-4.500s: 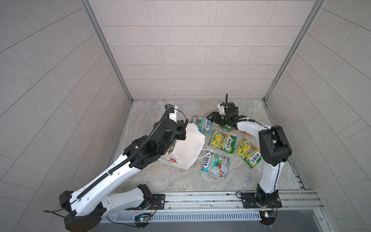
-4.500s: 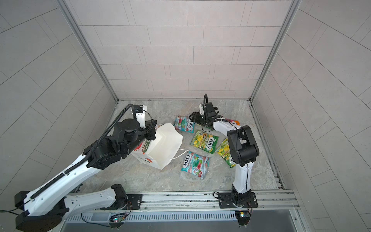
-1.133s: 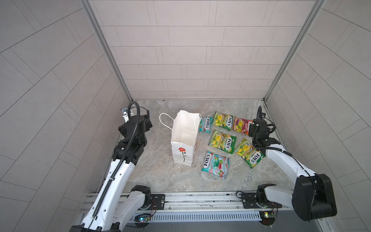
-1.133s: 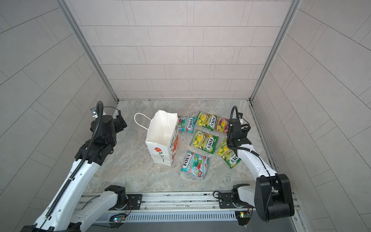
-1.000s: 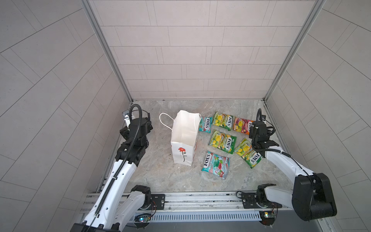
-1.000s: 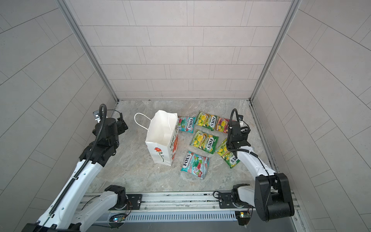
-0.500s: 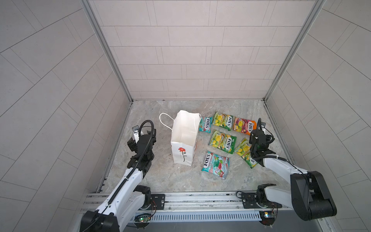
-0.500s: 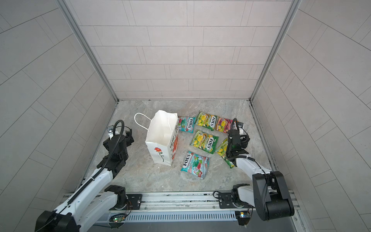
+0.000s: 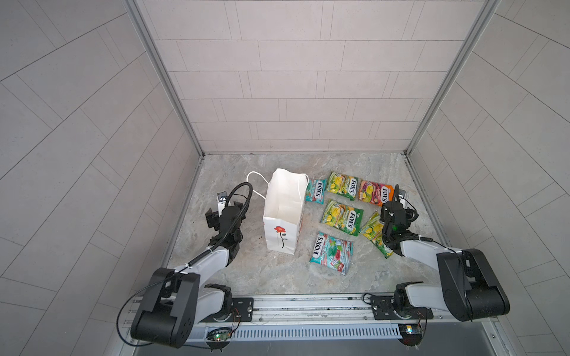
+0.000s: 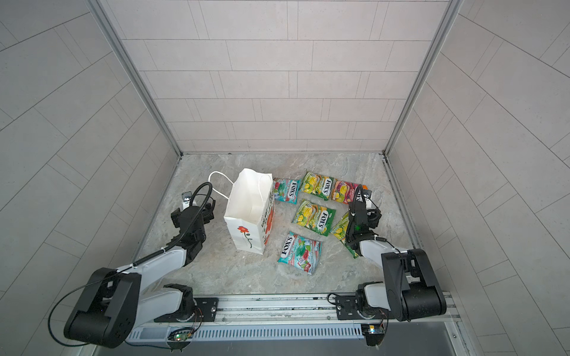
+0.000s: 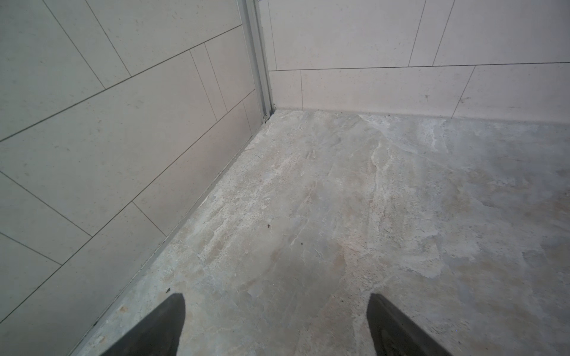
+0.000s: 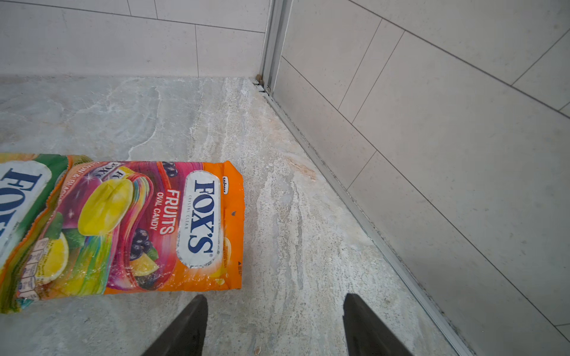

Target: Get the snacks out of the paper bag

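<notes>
With twelve o'clock taken toward the back wall (image 9: 293,92), the left gripper (image 11: 276,300) is found at about nine o'clock of the floor (image 9: 256,272), close to the left wall (image 9: 92,154). Its jaws are spread wide and nothing is gripped, only bare floor being seen between them in the wrist view. At its three o'clock, apart from it, the paper bag (image 9: 285,209) is stood upright with its mouth open upward, and a red flower (image 9: 280,230) is shown on the face turned toward six o'clock. All six snacks (image 10: 314,217) are laid flat on the floor outside the bag, on its three o'clock side. A teal packet (image 9: 315,191) is placed just beside the bag at its two o'clock. A green packet (image 9: 343,186) and an orange packet (image 9: 373,191) are lined up beyond it toward three o'clock, touching edge to edge. A second green packet (image 9: 342,217) is set at six o'clock of that row, and a second teal packet (image 9: 331,253) at five o'clock of the bag. A third green packet (image 9: 372,229) is partly covered by the right arm (image 9: 416,248). The right gripper (image 12: 274,296) is positioned low at three o'clock of the floor, jaws parted and empty, with the orange packet seen just beside them, untouched.
</notes>
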Controlling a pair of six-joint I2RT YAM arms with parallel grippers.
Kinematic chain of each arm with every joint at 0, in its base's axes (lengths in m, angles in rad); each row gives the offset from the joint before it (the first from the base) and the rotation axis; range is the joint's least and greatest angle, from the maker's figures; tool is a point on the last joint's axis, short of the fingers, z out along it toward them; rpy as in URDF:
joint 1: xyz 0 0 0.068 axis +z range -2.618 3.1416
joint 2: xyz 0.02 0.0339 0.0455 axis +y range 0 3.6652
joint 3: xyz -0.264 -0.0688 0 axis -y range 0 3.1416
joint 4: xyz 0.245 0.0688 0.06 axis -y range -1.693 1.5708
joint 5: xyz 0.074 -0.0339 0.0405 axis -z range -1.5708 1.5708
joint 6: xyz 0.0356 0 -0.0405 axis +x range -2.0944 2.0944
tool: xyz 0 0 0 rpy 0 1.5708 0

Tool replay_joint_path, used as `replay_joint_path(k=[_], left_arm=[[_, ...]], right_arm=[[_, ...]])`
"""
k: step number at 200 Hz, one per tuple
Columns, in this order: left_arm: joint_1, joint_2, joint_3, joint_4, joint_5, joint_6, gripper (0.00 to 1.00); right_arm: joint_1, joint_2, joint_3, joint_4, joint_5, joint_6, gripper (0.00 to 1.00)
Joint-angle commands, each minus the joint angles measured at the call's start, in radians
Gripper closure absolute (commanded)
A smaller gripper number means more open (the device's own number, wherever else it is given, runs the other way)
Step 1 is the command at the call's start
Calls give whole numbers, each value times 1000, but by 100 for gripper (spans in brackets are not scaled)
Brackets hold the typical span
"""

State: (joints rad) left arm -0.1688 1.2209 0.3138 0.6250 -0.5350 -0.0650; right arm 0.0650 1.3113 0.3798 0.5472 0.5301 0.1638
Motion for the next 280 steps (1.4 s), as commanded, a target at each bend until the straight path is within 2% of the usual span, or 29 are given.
replay_joint_path(k=[1,42,56,71,103,120,134,148,167,180,196,280], left_arm=[[12,51,-16,176,59,43,1],[47,143,-69,351,189,67,0],[70,206,-86,449,266,68,0],[81,285,-92,560,301,87,0],[92,343,-80,577,342,85,0],[94,397,-68,621,329,87,0],[96,360,-46,517,318,72,0],[95,373,7,449,263,59,0],[96,362,75,301,133,3,0],[96,371,57,357,136,11,0],[96,363,55,345,131,7,0],[94,367,59,346,132,10,0]], right_arm=[[-2,4,-10,60,-51,-9,29],[-2,28,-33,160,-109,-17,25],[-2,39,-44,211,-126,-26,24],[-2,57,-58,280,-153,-59,23],[-2,95,-96,397,-159,-68,23],[-2,159,-124,526,-167,-82,23],[-2,198,-118,553,-194,-93,22],[-2,235,-106,560,-193,-93,21],[-2,269,-96,580,-190,-97,17],[-2,261,-70,517,-174,-89,11],[11,265,-39,466,-154,-107,1],[12,269,-45,483,-155,-110,1]])
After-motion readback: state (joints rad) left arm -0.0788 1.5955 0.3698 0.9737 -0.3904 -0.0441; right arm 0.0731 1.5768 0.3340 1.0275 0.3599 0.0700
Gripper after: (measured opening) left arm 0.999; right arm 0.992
